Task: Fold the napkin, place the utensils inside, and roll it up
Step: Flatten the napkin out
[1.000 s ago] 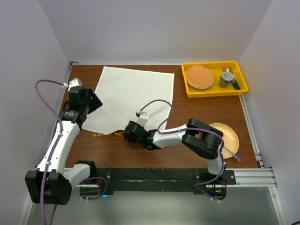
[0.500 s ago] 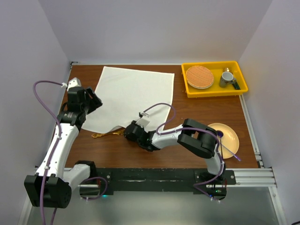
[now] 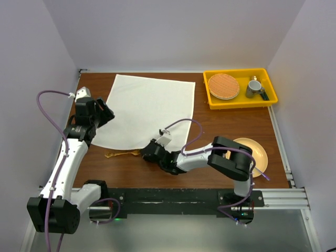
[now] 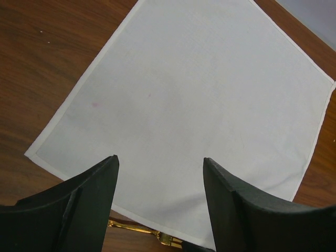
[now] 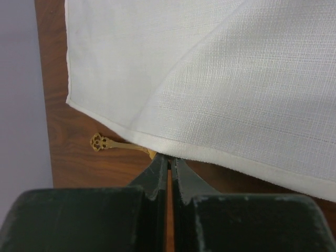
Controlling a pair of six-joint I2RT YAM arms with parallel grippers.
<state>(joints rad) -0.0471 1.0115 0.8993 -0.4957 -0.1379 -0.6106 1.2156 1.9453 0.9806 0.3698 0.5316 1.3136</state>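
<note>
**Napkin and fork at the 2 claws.** The right gripper (image 3: 144, 152) is shown with its fingers (image 5: 157, 173) pressed together, the tips set against the near hem of the napkin (image 3: 149, 107); whether the hem is pinched cannot be told. Just left of those tips the fork (image 3: 122, 154) juts out, held by its tines end, its ornate handle end exposed and the rest in view up to the tines. Bare wood is left behind and to the left of this claw. The left gripper (image 3: 104, 113) is held over the napkin's left edge, its 2 fingers (image 4: 79, 199) wide apart with nothing between them; a bare strip runs leftward to the side wall. Far right of both claws a yellow tray (image 3: 237, 105) and a tan plate (image 3: 260, 152) are seen. The napkin is an off-white woven square with a stitched hem, raised in 1 soft fold ahead of the right claw. The fork is slim, gold and shiny, the tabletop dark grained wood, the fingers matte black.
</note>
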